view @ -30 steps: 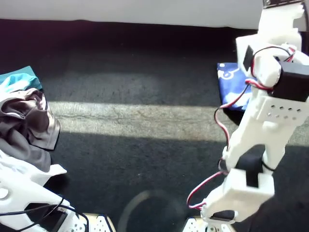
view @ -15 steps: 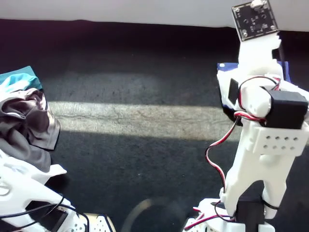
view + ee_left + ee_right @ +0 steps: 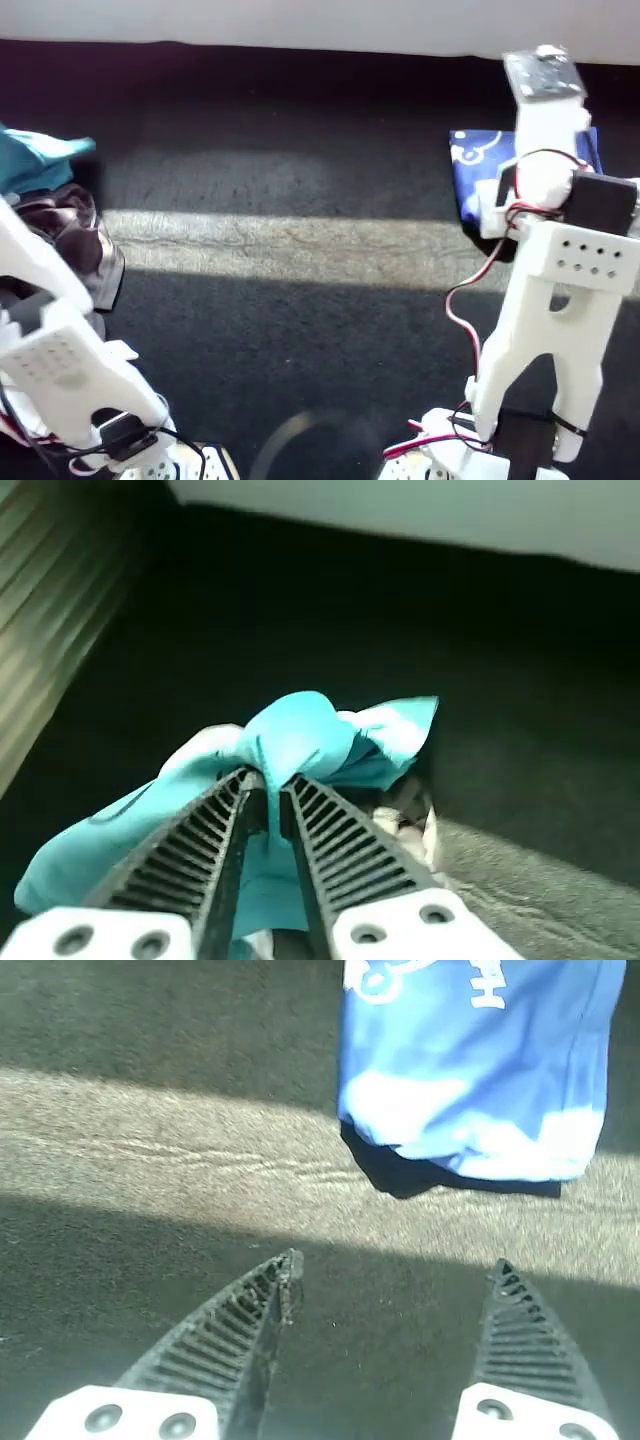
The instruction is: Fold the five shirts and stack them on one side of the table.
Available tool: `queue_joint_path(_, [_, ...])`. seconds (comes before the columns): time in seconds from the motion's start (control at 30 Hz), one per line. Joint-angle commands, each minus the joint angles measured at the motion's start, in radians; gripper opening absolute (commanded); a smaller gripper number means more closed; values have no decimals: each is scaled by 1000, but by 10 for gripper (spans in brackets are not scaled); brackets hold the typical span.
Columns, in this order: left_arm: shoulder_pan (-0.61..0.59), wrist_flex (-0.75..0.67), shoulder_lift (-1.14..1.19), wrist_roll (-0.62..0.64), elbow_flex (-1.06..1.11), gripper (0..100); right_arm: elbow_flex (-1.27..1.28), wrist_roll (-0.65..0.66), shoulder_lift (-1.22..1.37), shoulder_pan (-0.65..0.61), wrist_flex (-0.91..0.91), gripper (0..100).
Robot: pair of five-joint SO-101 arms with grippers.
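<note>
High view: a blue shirt lies folded at the far right of the dark desk, and unfolded ones bunch at the left edge.

The blue shirt lies flat, partly hidden behind the right arm, and its long axis seems to run across the desk. By my reading, one shirt is done and the rest are left. The left gripper is clenched on a fold of a teal shirt, holding it over a crumpled grey shirt. The teal one is bunched with no clear axis, one corner pointing toward the desk's middle. The right gripper hangs released, jaws wide apart, just short of the blue shirt. I cannot count all five shirts.
</note>
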Motion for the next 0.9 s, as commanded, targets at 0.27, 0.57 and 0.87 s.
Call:
queue_joint_path(0.27, [880,3,-394,8,134,9,148,-2,-36,283,2,281])
queue_joint_path(0.57, [1090,-69,-406,8,134,9,206,-6,-36,251,1,281])
queue_joint_path(0.87, [766,-6,-298,6,435,9,206,0,-38,47,1,281])
